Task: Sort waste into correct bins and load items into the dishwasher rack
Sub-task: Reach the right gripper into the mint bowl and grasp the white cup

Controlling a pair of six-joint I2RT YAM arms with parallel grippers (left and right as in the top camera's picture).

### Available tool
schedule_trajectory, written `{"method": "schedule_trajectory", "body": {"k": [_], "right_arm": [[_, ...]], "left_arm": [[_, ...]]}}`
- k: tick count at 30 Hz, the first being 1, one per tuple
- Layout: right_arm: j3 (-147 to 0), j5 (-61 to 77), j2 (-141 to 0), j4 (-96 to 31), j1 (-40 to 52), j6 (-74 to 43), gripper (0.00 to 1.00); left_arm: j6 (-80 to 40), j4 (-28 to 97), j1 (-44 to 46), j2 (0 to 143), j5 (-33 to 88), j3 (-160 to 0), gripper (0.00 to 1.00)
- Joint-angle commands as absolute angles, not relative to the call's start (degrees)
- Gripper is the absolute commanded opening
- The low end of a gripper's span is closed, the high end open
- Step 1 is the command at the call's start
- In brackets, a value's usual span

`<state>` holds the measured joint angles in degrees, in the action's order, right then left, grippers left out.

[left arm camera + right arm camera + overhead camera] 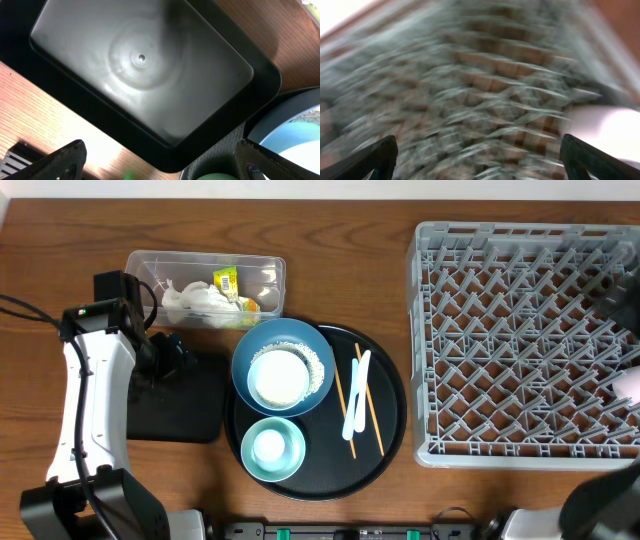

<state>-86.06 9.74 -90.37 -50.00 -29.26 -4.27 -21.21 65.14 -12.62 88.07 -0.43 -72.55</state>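
The rack (525,340) fills the 3 o'clock side of the table (60,240). At its 3 o'clock edge lies a white shape (628,385), too blurred to name. The round tray (392,415) sits at the centre. The flat tray (195,410) lies touching it at 9 o'clock, and the tub (262,272) stands at its 11 o'clock.

The left claw (157,156) hangs over the flat tray, spread wide, gripping nothing. The right claw (477,160) is over the rack, its view smeared, its fingers far apart with nothing between them.

On the round tray, the blue bowl (248,350) is at 10 o'clock and the teal bowl (290,462) at 7 o'clock, the two touching. One cup (280,377) sits in the blue bowl, another cup (270,446) in the teal. The spoon (357,390) and chopsticks (372,425) lie at 3 o'clock, lengthwise from 12 to 6, with the spoon between the sticks.

The napkins (195,302) are in the tub, with the wrapper (227,280) at their 2 o'clock. Rice (318,365) rings the cup in the blue bowl.
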Motion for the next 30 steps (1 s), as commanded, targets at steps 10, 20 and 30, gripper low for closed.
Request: {"method": "schedule_trajectory", "body": {"k": [10, 20, 30], "right_arm": [[-86.9, 19.3, -89.1, -58.1, 11.5, 4.4, 0.99], [-86.9, 18.9, -98.0, -56.9, 37.1, 4.3, 0.99], [-86.9, 18.7, -105.2, -53.8, 52.4, 2.1, 0.99]], "left_arm": [[-21.7, 65.3, -12.8, 87.3, -1.3, -72.2, 0.97], [-21.7, 65.3, -12.8, 87.3, -1.3, -72.2, 0.97], [-21.8, 65.2, -12.8, 87.3, -1.3, -72.2, 0.97]]}}
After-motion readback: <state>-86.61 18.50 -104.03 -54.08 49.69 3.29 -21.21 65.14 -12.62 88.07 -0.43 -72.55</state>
